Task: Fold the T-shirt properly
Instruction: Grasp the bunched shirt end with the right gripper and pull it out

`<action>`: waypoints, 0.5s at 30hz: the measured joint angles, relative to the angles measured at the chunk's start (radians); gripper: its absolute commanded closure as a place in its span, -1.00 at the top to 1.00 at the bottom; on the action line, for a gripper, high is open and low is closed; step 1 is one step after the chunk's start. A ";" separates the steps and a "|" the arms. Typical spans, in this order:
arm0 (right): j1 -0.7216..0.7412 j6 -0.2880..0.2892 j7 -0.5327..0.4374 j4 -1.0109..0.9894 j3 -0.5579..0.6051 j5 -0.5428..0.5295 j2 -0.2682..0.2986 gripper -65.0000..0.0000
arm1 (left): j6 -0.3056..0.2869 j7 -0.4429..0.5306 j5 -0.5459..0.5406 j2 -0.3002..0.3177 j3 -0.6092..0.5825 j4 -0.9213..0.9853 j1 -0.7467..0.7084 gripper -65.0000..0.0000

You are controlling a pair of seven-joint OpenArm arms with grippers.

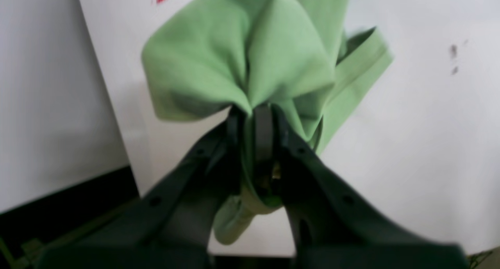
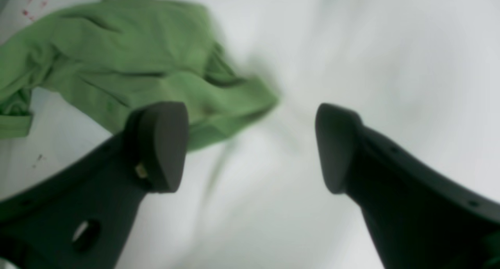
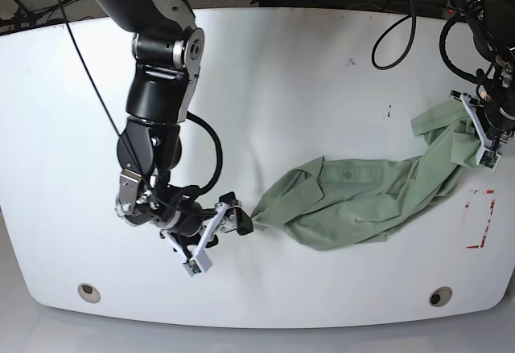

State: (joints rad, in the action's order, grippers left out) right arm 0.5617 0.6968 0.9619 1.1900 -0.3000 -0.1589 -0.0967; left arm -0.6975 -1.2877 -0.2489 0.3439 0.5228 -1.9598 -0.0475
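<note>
The left gripper pinches the T-shirt, stretched rumpled across the table; the right gripper gapes empty (just beside a sleeve) and should regrasp before spreading.

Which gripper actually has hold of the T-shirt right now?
The left gripper: its jaws are shut on a bunch of the T-shirt. The right gripper stands open and empty beside the shirt's other end.

The soft sage-green collared T-shirt is plain, without pattern. The smooth white table carries a red rectangle outline and small dark specks.
</note>
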 measured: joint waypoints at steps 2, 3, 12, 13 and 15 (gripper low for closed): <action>0.011 0.000 -0.015 -0.035 0.001 0.057 -0.031 0.51 | 0.000 0.001 -0.006 -0.002 -0.001 0.000 -0.003 -0.93; 0.019 -0.001 -0.016 -0.067 0.001 0.086 -0.042 0.52 | 0.000 0.000 -0.005 -0.003 -0.001 0.000 -0.006 -0.84; 0.041 -0.009 -0.209 -0.256 0.154 0.120 -0.044 0.52 | 0.000 -0.003 -0.010 -0.003 -0.004 -0.001 -0.010 -0.24; 0.039 -0.008 -0.228 -0.270 0.182 0.120 -0.048 0.52 | 0.000 -0.003 -0.010 -0.002 -0.003 -0.001 -0.010 -0.30; 0.039 -0.005 -0.256 -0.303 0.215 0.117 -0.056 0.50 | 0.000 -0.006 -0.008 -0.002 -0.001 -0.001 -0.010 -0.48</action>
State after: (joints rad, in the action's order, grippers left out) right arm 0.6003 0.6922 0.7063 0.8875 -0.0853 -0.0414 -0.1528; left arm -0.6975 -1.2938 -0.2573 0.3420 0.5217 -1.9606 -0.0578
